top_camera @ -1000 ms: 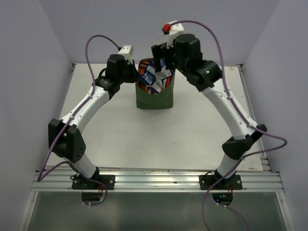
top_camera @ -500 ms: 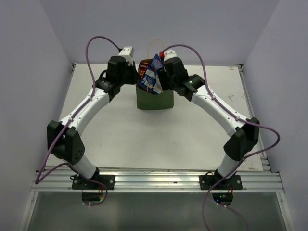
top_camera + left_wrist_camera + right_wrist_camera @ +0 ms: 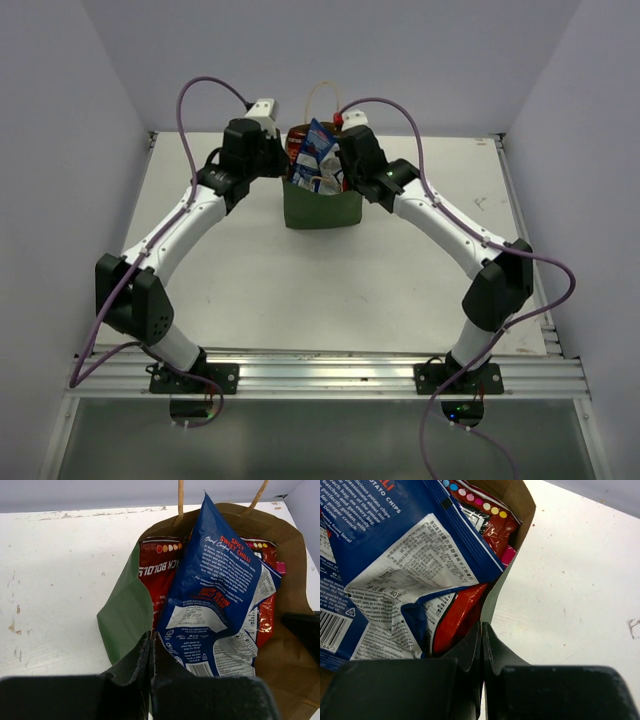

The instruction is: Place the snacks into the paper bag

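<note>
The dark green paper bag (image 3: pixel 320 208) stands upright at the back middle of the table, its brown inside (image 3: pixel 295 580) showing. A blue crisp packet (image 3: pixel 220 585) (image 3: pixel 395 550) sticks up out of its mouth. Red packets (image 3: pixel 157 575) (image 3: pixel 455 620) sit behind and under the blue one, and a sliver of pink (image 3: pixel 281 568) shows at the far wall. My left gripper (image 3: pixel 150 642) is shut on the bag's left rim (image 3: pixel 127 615). At the opposite rim (image 3: pixel 495 600), my right gripper (image 3: pixel 482 630) is shut on the bag wall. From above, the left gripper (image 3: pixel 282 165) and right gripper (image 3: pixel 346 170) flank the bag.
Tan loop handles (image 3: pixel 320 95) rise above the bag. The white table (image 3: pixel 320 280) has scuffs and a small mark at the right (image 3: pixel 478 203). Purple cables arch over both arms. Walls close in the back and both sides.
My right gripper came down from above the bag to its right rim and went from open to shut there. The blue packet sits a little straighter. The left arm has not moved.
</note>
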Controlling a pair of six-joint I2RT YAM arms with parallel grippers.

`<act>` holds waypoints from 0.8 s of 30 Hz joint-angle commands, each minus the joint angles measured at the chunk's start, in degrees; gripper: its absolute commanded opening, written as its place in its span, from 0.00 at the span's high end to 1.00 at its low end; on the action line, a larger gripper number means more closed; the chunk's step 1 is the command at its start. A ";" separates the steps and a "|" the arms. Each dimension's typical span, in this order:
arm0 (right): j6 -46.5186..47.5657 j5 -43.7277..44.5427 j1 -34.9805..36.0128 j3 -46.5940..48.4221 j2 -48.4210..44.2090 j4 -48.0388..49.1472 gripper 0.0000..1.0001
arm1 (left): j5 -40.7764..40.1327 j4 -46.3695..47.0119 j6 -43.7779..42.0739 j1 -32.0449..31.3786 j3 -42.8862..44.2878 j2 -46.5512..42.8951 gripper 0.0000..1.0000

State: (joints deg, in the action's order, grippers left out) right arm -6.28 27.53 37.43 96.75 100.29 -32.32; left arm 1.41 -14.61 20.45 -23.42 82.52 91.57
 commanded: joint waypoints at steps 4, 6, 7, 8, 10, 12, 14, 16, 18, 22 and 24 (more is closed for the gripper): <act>-1.36 1.39 -0.34 -0.43 -5.45 -1.34 1.00 | -5.17 2.22 0.21 -2.68 -2.54 -7.01 1.00; -2.06 0.69 0.10 0.37 -7.47 -3.44 1.00 | -7.29 2.39 0.21 -4.52 -3.59 -9.73 1.00; -2.15 0.95 0.45 0.72 -8.09 -4.24 1.00 | -9.21 2.31 0.21 -5.23 -4.38 -10.70 1.00; -2.15 1.38 1.06 1.68 -8.79 -5.12 1.00 | -10.10 2.39 0.12 -6.54 -4.82 -11.49 1.00; -1.98 4.01 3.87 2.48 -10.90 -7.49 1.00 | -11.60 2.22 0.38 -7.43 -6.31 -13.95 1.00; -2.07 6.30 7.72 3.36 -12.65 -9.42 1.00 | -12.39 1.96 0.82 -8.22 -7.37 -15.88 1.00; -3.46 9.20 10.11 3.45 -13.89 -10.83 1.00 | -12.92 1.60 1.26 -8.74 -9.29 -17.29 1.00; -4.70 11.57 12.92 2.92 -15.56 -12.68 1.00 | -14.06 1.52 2.14 -9.36 -10.71 -19.84 1.00; -6.63 12.63 15.38 0.64 -17.22 -13.56 1.00 | -15.99 1.08 2.66 -10.76 -12.91 -22.82 1.00; -10.23 14.13 18.46 -5.15 -21.79 -14.53 1.00 | -18.20 -0.77 3.98 -12.00 -15.37 -27.66 1.00; -11.90 15.01 19.43 -7.09 -22.94 -15.05 1.00 | -17.67 -1.47 4.95 -12.26 -16.59 -30.29 1.00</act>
State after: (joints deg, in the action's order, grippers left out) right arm -14.20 38.13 55.29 90.78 81.95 -49.84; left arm -13.06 -21.45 23.20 -35.51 66.22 66.50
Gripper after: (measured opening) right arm 0.010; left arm 0.005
